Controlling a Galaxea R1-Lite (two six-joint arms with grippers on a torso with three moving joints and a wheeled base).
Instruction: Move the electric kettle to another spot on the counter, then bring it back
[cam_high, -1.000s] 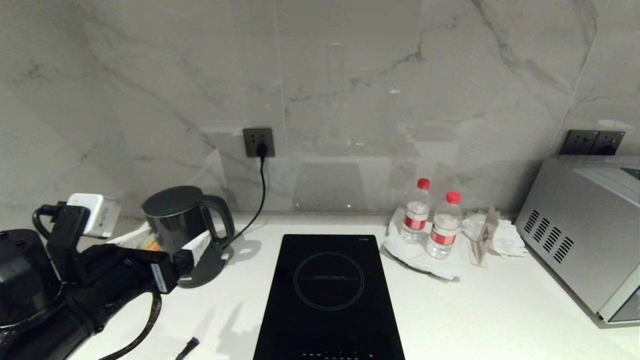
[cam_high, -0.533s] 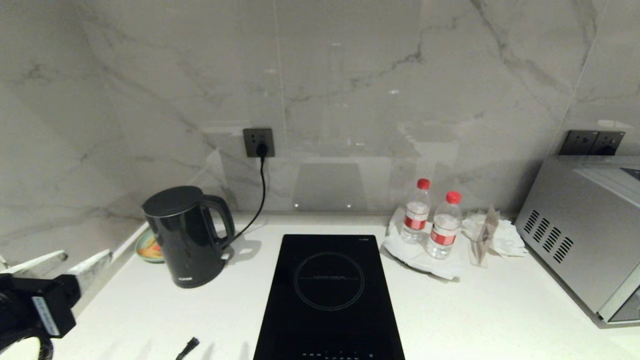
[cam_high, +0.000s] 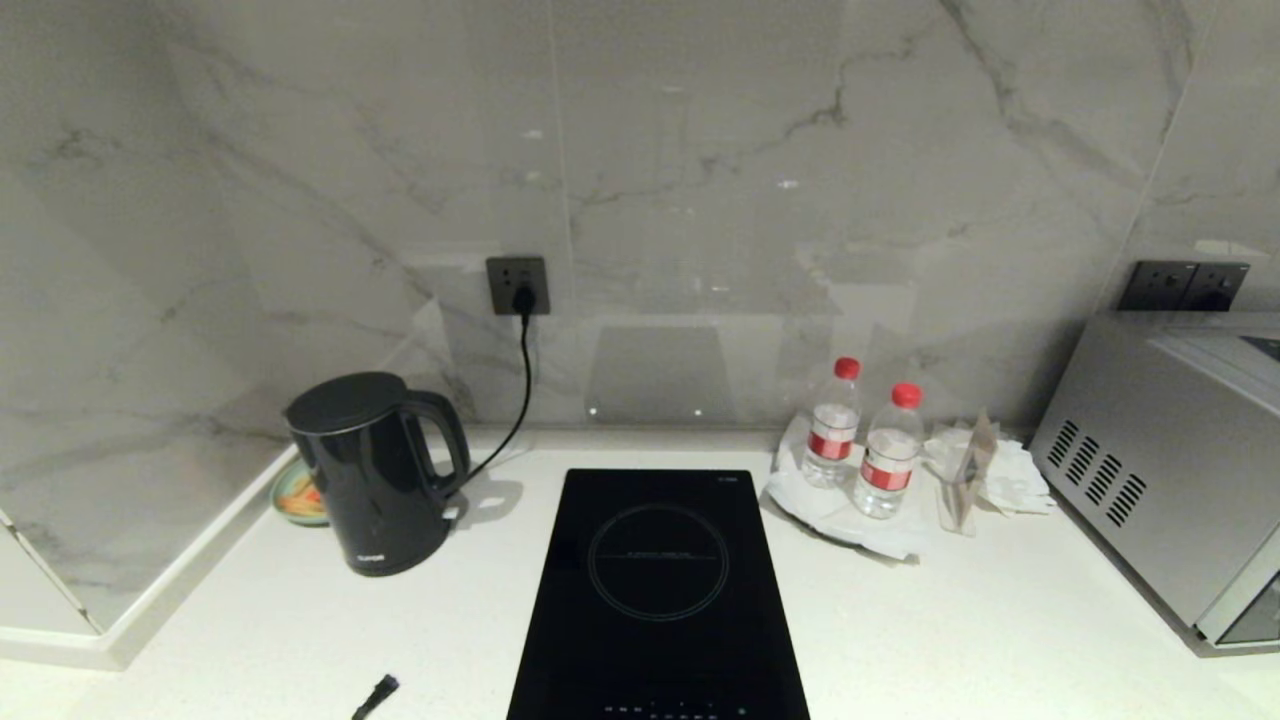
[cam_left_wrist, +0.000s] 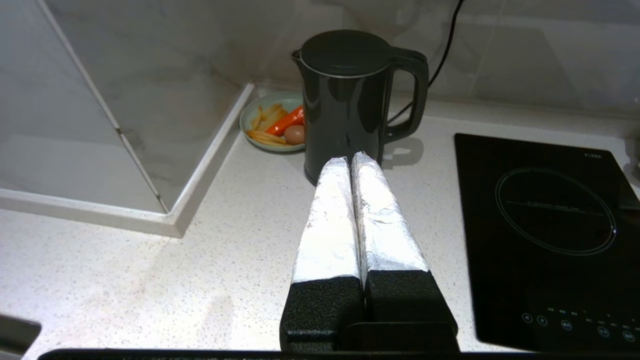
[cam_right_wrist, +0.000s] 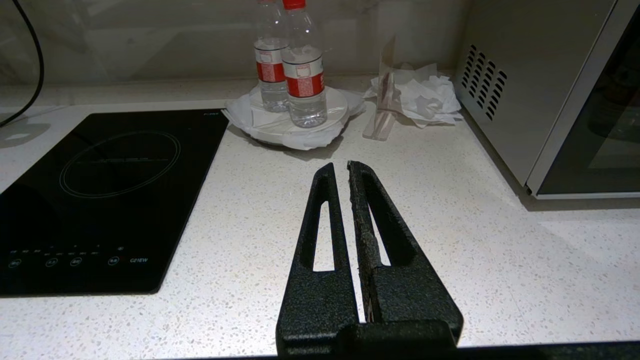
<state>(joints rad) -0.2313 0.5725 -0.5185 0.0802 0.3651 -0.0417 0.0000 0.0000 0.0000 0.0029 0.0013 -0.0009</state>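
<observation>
The lower part of the head view is taken up by the white speckled table (cam_high: 950, 620), and no arm is seen in it. The electric kettle (cam_high: 375, 470) is placed upright at about 9 o'clock from the black hob (cam_high: 660, 600), near the back left corner, with its handle turned toward 3 o'clock. A small plate (cam_high: 292, 495) with food is found just behind the kettle, at its 10 o'clock. A black cord (cam_high: 515, 390) is led from the wall socket (cam_high: 517, 284) down behind the kettle. Two water bottles (cam_high: 870, 440) are set on a white plate at 2 o'clock from the hob, crumpled paper (cam_high: 1000, 470) is laid beside them, and a grey oven (cam_high: 1170, 460) is placed at 3 o'clock. A small dark object (cam_high: 375, 695) is laid on the table near the front edge.

In the left wrist view the left gripper (cam_left_wrist: 350, 162) is held above the table, apart from the kettle (cam_left_wrist: 345, 100); its foil-wrapped fingers (cam_left_wrist: 327, 220) are pressed together and nothing is held between them. In the right wrist view the right gripper (cam_right_wrist: 340, 172) is held over the bare table, with its black fingers (cam_right_wrist: 320, 220) brought together, only a thin slit being left, and nothing is clamped.
</observation>
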